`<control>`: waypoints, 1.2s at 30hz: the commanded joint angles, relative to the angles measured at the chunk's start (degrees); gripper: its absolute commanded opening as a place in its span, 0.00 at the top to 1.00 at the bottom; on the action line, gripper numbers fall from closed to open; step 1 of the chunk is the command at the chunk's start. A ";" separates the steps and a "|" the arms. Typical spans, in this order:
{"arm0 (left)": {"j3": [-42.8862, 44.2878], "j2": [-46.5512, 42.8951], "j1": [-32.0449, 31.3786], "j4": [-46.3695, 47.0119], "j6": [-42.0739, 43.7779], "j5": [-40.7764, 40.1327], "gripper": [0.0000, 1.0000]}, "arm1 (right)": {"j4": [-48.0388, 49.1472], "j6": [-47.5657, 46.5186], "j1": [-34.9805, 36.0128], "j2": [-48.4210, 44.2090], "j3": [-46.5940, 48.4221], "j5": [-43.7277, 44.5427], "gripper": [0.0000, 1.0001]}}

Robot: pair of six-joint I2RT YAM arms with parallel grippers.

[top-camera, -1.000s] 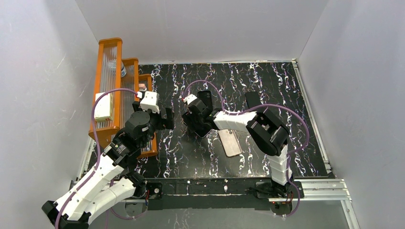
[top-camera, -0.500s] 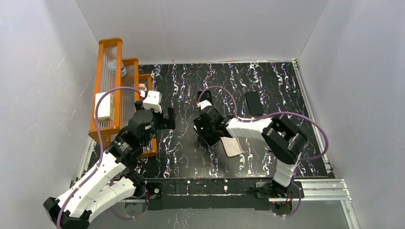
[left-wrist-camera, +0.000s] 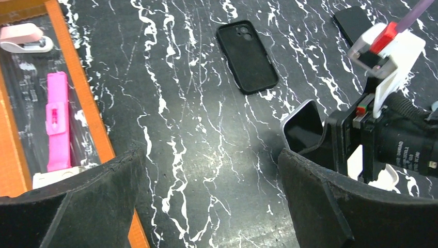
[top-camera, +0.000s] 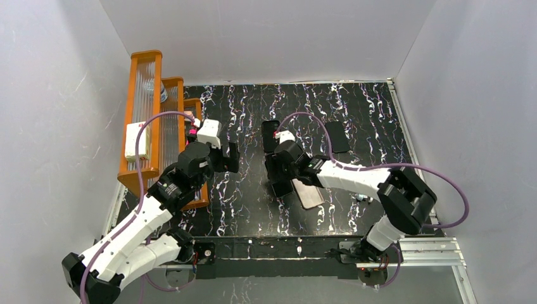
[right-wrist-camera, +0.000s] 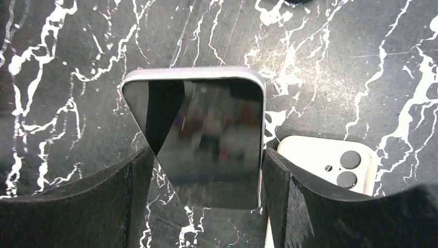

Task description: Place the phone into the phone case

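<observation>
The phone case (top-camera: 308,195) lies nearest to me, pale pink and flat on the black marbled table (top-camera: 253,212). I see camera holes in one corner, but I cannot tell which side faces up.

Just left of it is my right gripper (top-camera: 280,185). Its jaws are partly closed on the long sides of the phone (right-wrist-camera: 206,124). The glossy black screen faces the wrist camera, and the phone looks tilted up off the table.

A second ago this gripper was farther away and more to the left. It has come nearer and right, so the phone now sits right beside the case. I think the carrying is nearly done, and lining the two up comes next.

The right arm (top-camera: 354,180) has its elbow pushed far out to the right and reaches left, low across the table.

My left gripper (left-wrist-camera: 209,157) hangs wide open and holds nothing.

Farther off lie a black case (left-wrist-camera: 247,57) and another black piece (top-camera: 337,136). The orange rack (top-camera: 145,56) stands far left.
</observation>
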 commanded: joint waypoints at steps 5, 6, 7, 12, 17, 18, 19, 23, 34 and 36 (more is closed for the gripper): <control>1.59 1.37 0.29 0.38 -1.91 5.62 0.02 | -0.87 2.42 -0.04 -8.07 -1.41 3.71 0.50; 1.35 1.38 0.24 0.44 -2.02 5.37 0.02 | -0.98 2.48 -0.01 -8.79 -1.75 3.93 0.50; 1.25 1.38 0.28 0.38 -2.11 5.16 0.02 | -1.19 2.50 -0.06 -9.59 -2.03 4.03 0.50; 0.91 1.38 0.25 0.33 -2.95 4.75 0.02 | -0.04 1.59 -0.36 -9.77 -3.62 4.51 0.51; 1.82 2.94 0.25 -2.99 -7.39 2.59 0.03 | 2.16 2.26 -0.54 -6.80 -3.39 3.36 0.39; 2.27 2.95 0.25 -4.02 -8.06 1.51 0.04 | 1.78 2.81 -0.52 -5.61 -2.56 3.30 0.34; 2.26 2.42 0.26 -4.21 -8.54 0.44 0.04 | 1.31 3.38 -0.60 -4.30 -1.51 3.38 0.30; 1.10 -3.04 0.32 -2.57 -6.62 -3.15 0.02 | -2.39 6.02 -0.40 1.01 4.12 3.06 0.14; -2.00 -9.11 0.25 -1.56 -3.79 -7.31 0.02 | -6.96 8.76 1.69 10.31 10.52 7.70 0.04; -2.11 -9.18 0.26 -1.49 -3.65 -7.40 0.02 | -7.05 8.58 2.34 11.78 11.45 7.88 0.05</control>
